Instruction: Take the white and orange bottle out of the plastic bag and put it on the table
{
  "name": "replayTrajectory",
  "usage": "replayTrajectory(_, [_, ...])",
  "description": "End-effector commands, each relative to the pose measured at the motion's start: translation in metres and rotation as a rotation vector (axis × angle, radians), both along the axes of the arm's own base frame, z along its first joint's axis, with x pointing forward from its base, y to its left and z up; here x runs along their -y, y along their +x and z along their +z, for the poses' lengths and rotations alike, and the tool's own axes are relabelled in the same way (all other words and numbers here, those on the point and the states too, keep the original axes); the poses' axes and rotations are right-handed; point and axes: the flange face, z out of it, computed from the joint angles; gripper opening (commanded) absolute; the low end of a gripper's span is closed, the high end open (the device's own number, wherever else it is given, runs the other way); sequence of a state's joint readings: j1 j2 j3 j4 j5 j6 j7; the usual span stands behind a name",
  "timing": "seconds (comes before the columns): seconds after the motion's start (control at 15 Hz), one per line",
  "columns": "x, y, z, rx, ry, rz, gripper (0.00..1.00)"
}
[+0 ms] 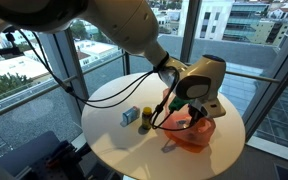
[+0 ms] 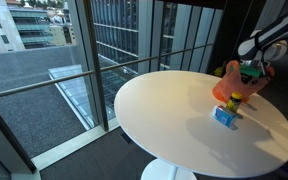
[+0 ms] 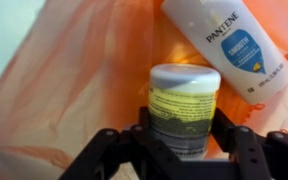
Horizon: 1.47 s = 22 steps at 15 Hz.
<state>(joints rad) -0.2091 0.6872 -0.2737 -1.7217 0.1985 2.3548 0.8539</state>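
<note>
The gripper [image 3: 182, 128] was pinched on the white and orange bottle [image 3: 184, 92], upright inside the plastic bag [image 3: 79, 70] beside a leaning Pantene bottle [image 3: 229, 40], so a lift risked snagging the thin film, dragging the bag across the table [image 1: 109, 95] or loosening the hold

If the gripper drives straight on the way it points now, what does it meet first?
The white-capped bottle. It stands between the fingers of the gripper, which look shut on it. Beyond lie the Pantene bottle and the plastic bag; how far back is unclear.
</note>
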Motion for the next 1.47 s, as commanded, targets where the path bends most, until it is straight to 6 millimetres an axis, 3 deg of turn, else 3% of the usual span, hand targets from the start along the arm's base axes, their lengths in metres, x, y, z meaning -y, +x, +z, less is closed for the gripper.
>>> replayTrajectory(0.0, [0.005,0.004,0.004,0.022,0.007,0.015,0.37])
replayTrajectory(0.47, [0.004,-0.003,0.020,0.013,0.014,0.061,0.37])
replayTrajectory(1.4, [-0.005,-0.037,0.081,0.022,0.075,0.257,0.37])
